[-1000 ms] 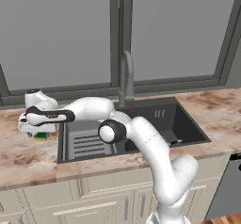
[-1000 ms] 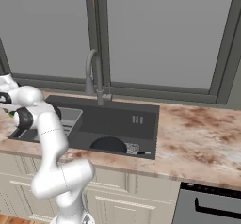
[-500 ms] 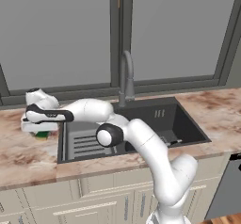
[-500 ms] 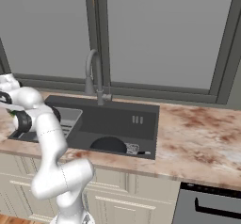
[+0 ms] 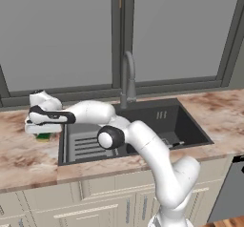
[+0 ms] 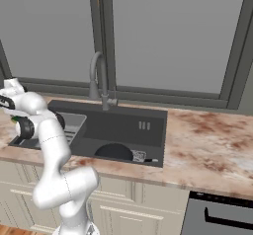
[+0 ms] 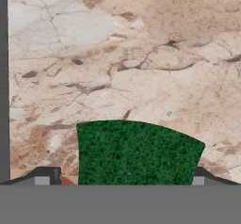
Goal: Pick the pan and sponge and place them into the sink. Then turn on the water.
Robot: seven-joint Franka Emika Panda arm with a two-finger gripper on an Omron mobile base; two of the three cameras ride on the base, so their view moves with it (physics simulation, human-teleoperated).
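Observation:
The green-topped sponge (image 7: 136,152) lies flat on the marble counter (image 7: 141,53), left of the sink (image 5: 188,126). My gripper (image 7: 123,178) reaches down over it and stands open, one finger on each side of the sponge. A thin gap shows at the left finger (image 7: 47,176). From the left base view the gripper (image 5: 43,131) hovers just above the sponge (image 5: 44,137). The black pan (image 6: 114,152) rests in the sink's front part. The faucet (image 5: 127,78) rises behind the basin, and no water runs.
A grey ribbed rack (image 5: 86,145) fills the sink's left part, right beside my hand. A window sill (image 5: 167,84) runs behind the faucet. The marble counter (image 6: 212,140) stretches to the right of the sink, above a dark appliance (image 6: 222,216).
The hand has edged very slightly to the right over the sponge. The sponge has stayed on the counter.

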